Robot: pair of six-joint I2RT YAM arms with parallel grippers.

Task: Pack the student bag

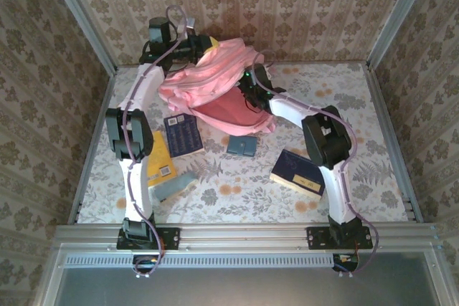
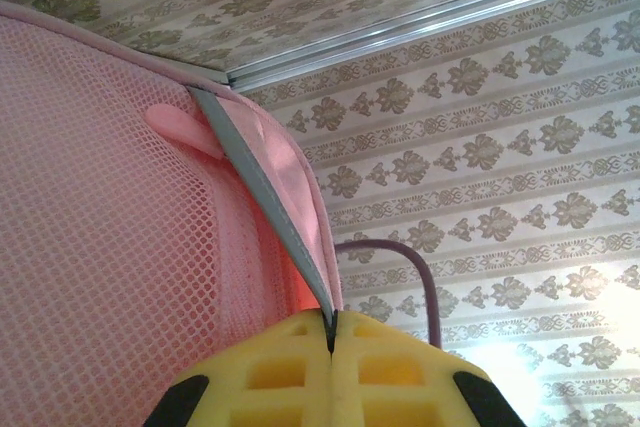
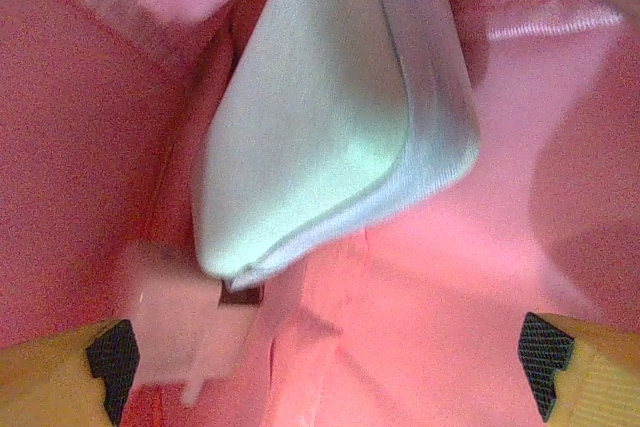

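— Where's the left arm?
— It's stretched to the table's (image 1: 373,141) far edge. The left gripper (image 2: 330,339) is pinched tight on the grey trim (image 2: 265,197) of the student bag (image 1: 208,77).
— And the right arm?
— It's bent into the bag's mouth at far centre. The right gripper (image 3: 320,367) is spread wide and grips nothing, with a pale pouch (image 3: 320,127) just ahead.
— What's around them?
— A navy book (image 1: 183,134) lies near the bag, and a yellow book (image 1: 163,159) beside the left arm.

Student bag (image 1: 208,84): upper centre of the table (image 1: 358,105), mouth toward the lower frame.
Left gripper (image 2: 330,332): at the bag's top edge, clamped on its trim.
Right gripper (image 3: 330,357): inside the bag's mouth, jaws wide apart.
Pouch (image 3: 320,117): inside the bag, ahead of the right gripper.
Gridded book (image 1: 183,135): just below the bag, left of centre.
Small case (image 1: 242,146): right of the gridded book.
Thick book (image 1: 296,172): lower right, beside the right arm.
Flat book (image 1: 163,161): lower left, partly under the left arm.
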